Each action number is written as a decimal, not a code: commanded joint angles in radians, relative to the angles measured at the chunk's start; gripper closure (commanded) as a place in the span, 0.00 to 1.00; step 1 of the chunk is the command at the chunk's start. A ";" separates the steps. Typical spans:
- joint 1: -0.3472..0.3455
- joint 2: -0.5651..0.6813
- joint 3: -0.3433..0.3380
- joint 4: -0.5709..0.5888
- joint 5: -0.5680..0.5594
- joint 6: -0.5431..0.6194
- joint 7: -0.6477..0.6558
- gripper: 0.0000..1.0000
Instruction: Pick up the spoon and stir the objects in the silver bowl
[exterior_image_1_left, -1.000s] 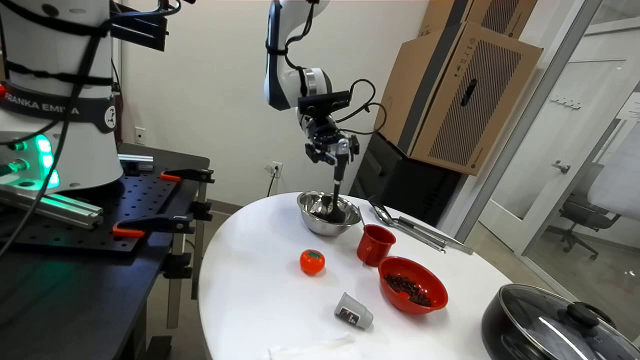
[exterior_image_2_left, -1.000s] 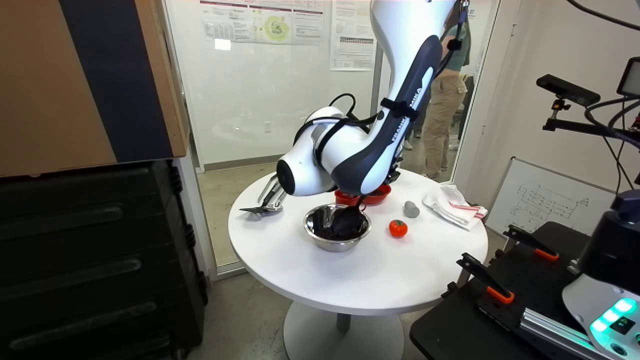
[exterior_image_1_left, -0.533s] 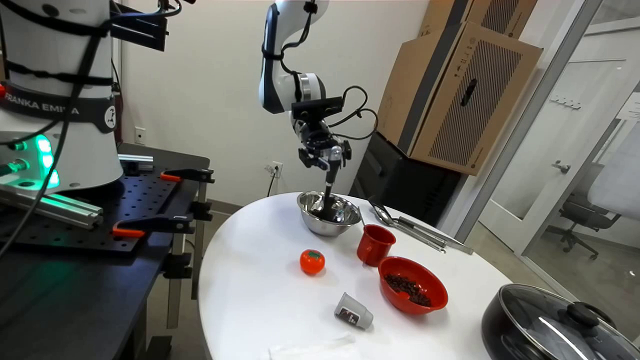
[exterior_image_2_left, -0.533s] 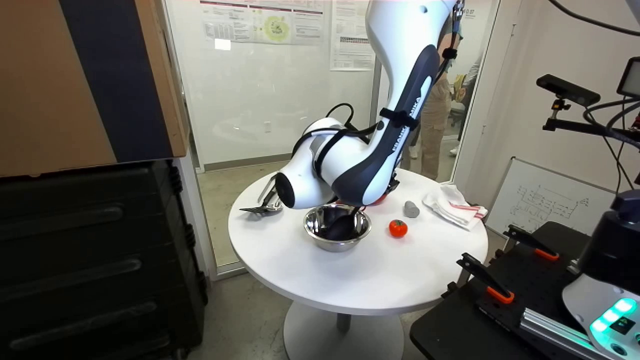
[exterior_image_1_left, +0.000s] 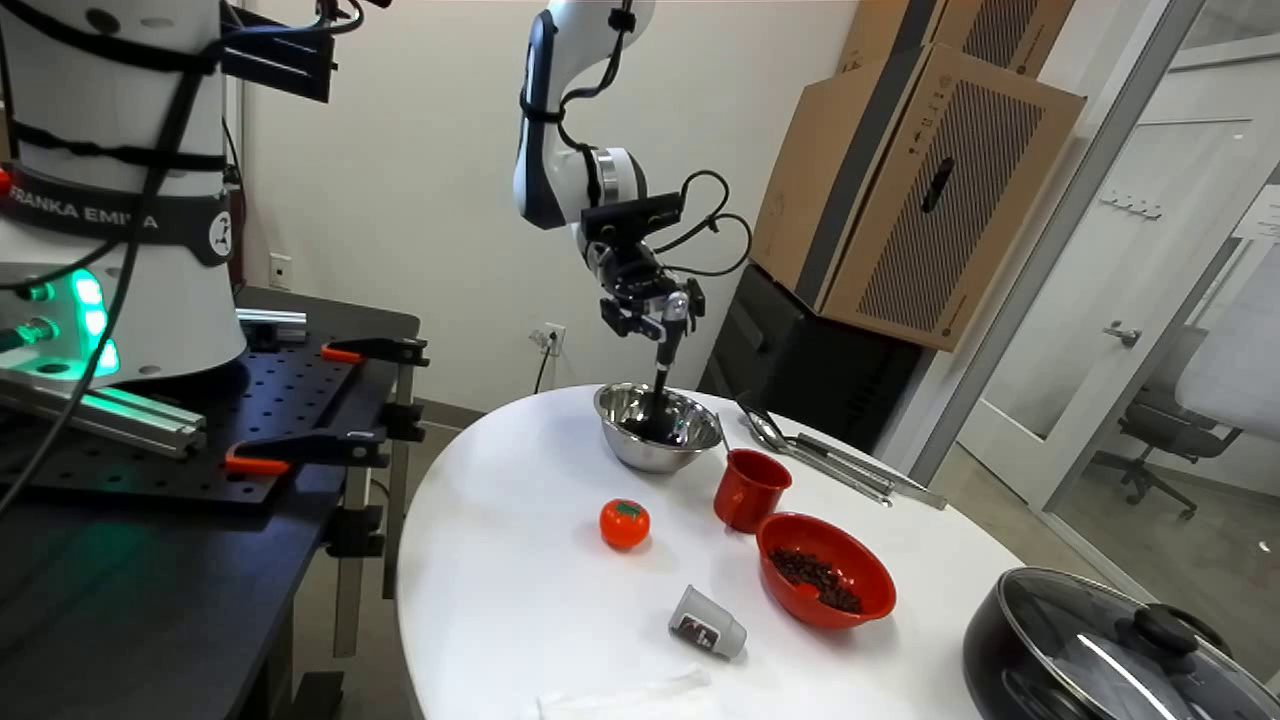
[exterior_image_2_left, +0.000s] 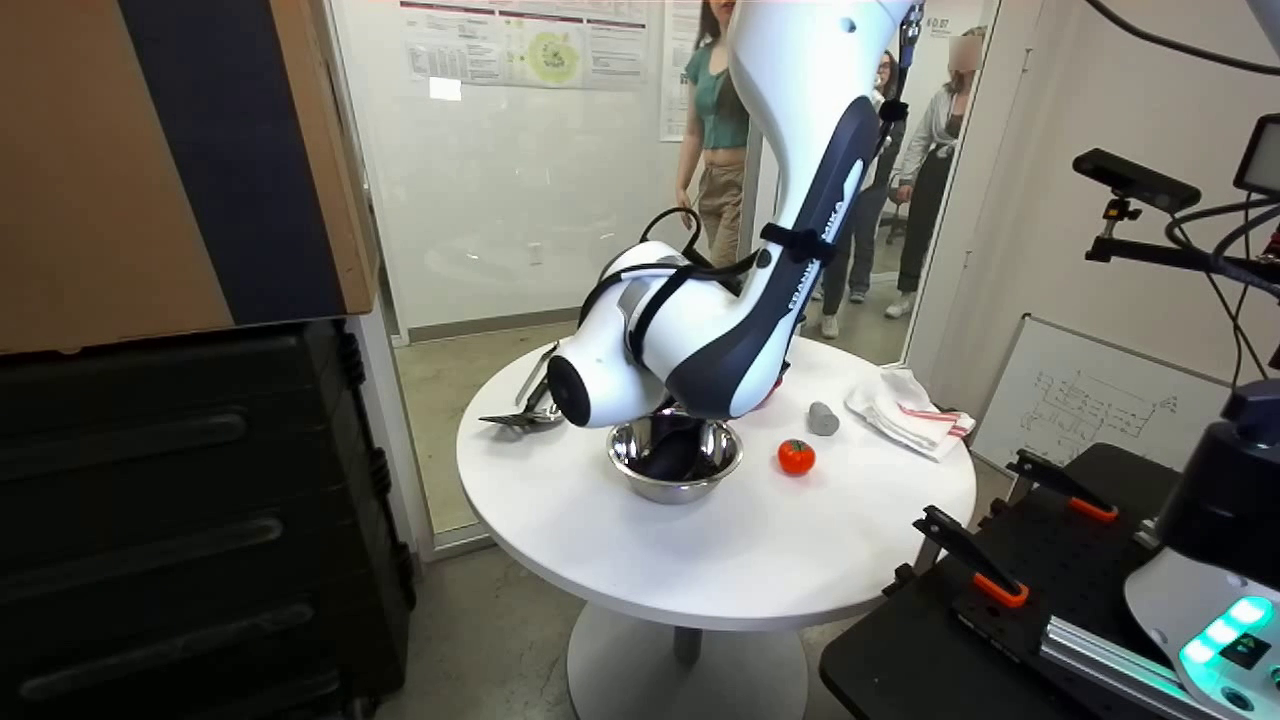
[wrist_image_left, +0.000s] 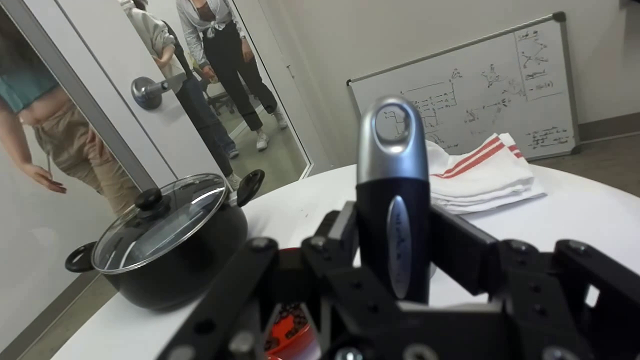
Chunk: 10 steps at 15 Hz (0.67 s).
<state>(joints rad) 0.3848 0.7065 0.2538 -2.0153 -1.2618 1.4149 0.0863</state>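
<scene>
In the silver bowl (exterior_image_1_left: 648, 457): spoon (exterior_image_2_left: 672, 452), my gripper (wrist_image_left: 394, 245) pinching its handle (wrist_image_left: 393, 210). Red bowl (exterior_image_1_left: 835, 543): dark pieces (exterior_image_1_left: 815, 580). Between them: red cup (exterior_image_1_left: 750, 495)

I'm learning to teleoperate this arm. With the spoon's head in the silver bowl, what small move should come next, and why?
I would probably sweep the spoon gently sideways, without lifting it. The gripper is closed on its handle, and its dark head sits down inside the silver bowl, so stirring looks like the fitting step.

Glossy metal bowl (exterior_image_1_left: 650, 457), cloth towel (wrist_image_left: 481, 181)
</scene>
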 joint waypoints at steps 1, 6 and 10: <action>0.009 0.028 -0.006 0.025 -0.042 -0.039 0.036 0.90; 0.000 0.035 -0.010 0.014 -0.055 -0.051 0.037 0.90; -0.007 0.034 -0.019 0.006 -0.067 -0.070 0.046 0.90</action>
<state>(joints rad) 0.3815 0.7334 0.2389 -2.0084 -1.3008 1.3836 0.1138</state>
